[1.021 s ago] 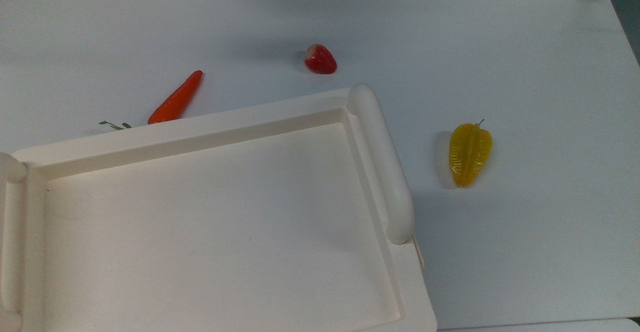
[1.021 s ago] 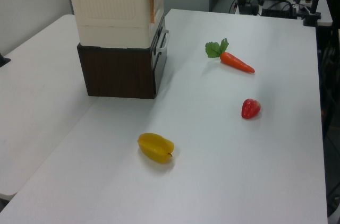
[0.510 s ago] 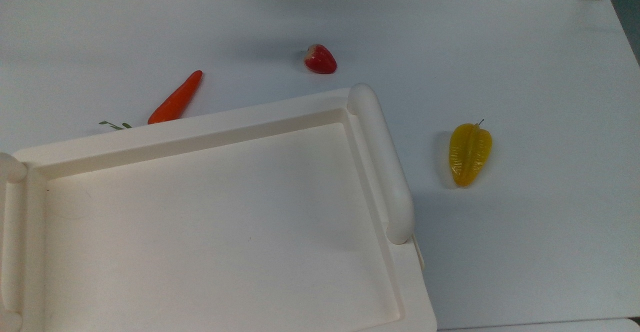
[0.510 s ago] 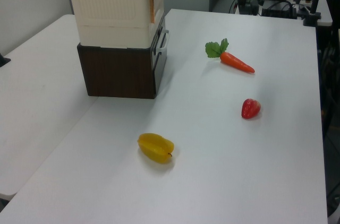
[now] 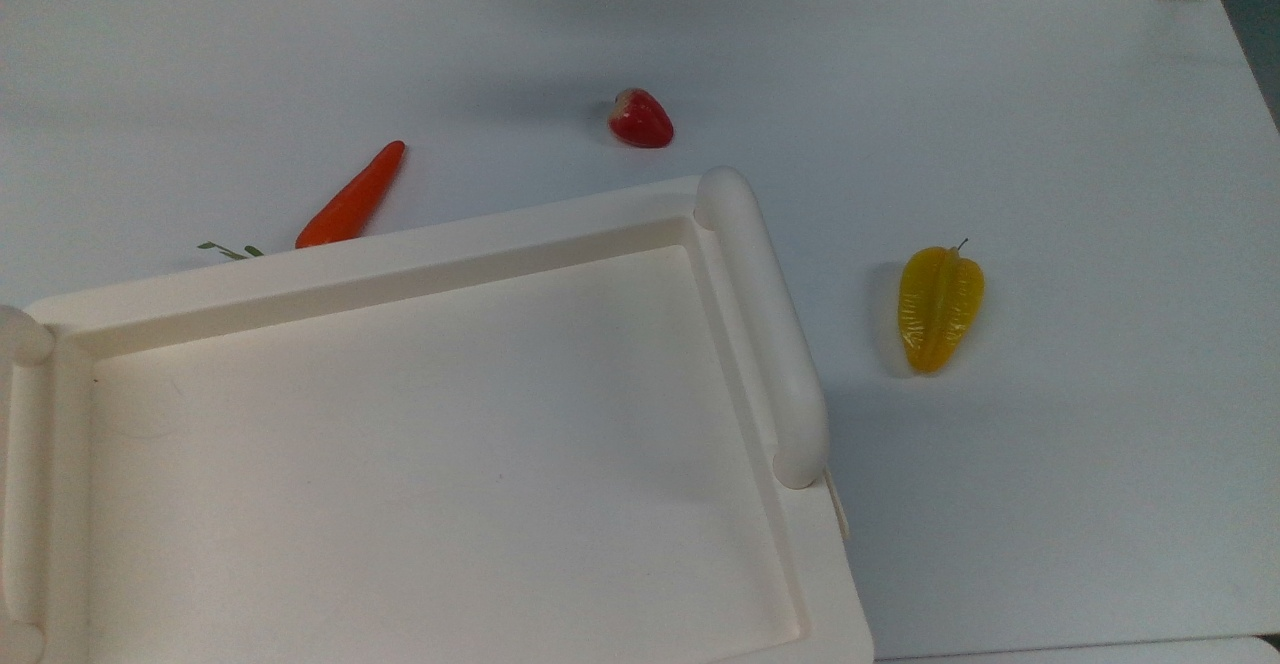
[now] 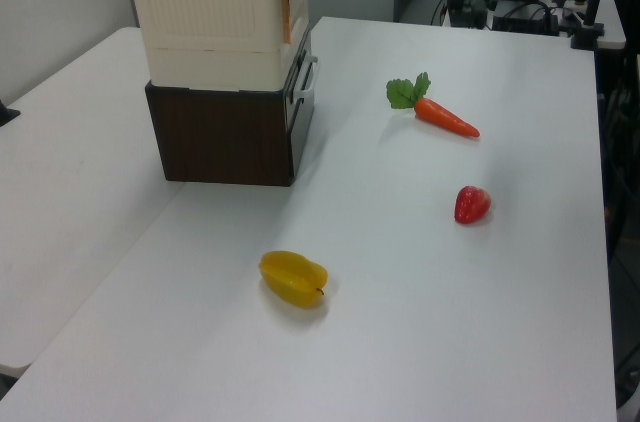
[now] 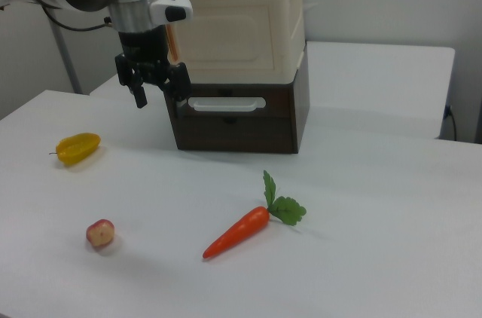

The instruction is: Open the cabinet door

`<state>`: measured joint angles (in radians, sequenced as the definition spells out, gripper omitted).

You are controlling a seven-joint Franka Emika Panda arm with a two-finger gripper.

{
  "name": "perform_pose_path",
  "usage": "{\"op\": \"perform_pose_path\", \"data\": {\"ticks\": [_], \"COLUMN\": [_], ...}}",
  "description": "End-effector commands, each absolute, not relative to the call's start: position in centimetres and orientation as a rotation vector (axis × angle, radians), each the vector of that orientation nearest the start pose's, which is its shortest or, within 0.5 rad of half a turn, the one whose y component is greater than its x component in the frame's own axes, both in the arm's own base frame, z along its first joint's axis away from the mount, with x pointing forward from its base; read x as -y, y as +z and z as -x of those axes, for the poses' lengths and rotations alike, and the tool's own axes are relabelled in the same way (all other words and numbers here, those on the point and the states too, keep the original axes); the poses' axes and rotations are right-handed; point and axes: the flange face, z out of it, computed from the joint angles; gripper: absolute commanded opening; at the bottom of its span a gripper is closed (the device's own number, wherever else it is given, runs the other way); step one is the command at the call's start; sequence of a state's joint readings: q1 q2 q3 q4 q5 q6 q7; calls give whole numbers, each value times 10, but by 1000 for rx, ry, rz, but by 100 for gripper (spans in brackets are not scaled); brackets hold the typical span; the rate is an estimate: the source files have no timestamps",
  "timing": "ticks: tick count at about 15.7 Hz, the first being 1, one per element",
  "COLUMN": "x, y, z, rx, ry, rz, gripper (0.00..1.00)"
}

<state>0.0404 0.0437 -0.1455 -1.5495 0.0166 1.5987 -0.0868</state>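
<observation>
We see the cabinet [image 6: 213, 12] atop a dark brown base [image 6: 225, 134]. In front of that base lies a yellow starfruit [image 6: 293, 278]; to its right, a carrot [image 6: 440, 112] and strawberry [image 6: 472, 204].

In the right view, the arm enters from the upper left, its white and grey wrist link turned downward. Below it a short white flange carries the black gripper [image 7: 160, 89], which points straight down. The two black fingers [image 7: 139, 96] hang apart with a clear gap between them, nothing held. The gripper sits at mid-height in the right view's left half, fingertips well above the table.
</observation>
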Motion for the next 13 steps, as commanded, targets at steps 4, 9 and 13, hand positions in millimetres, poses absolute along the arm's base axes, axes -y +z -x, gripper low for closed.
{"op": "perform_pose_path", "data": {"ticks": [4,9,13], "x": [61,62,63], "y": [617,618,620], "z": [-565,-569,-575], "rx": [-16,-5,-16], "ry": [-89,-123,-193], "rz": [3131,3129,3123], "gripper": [100,100,100]}}
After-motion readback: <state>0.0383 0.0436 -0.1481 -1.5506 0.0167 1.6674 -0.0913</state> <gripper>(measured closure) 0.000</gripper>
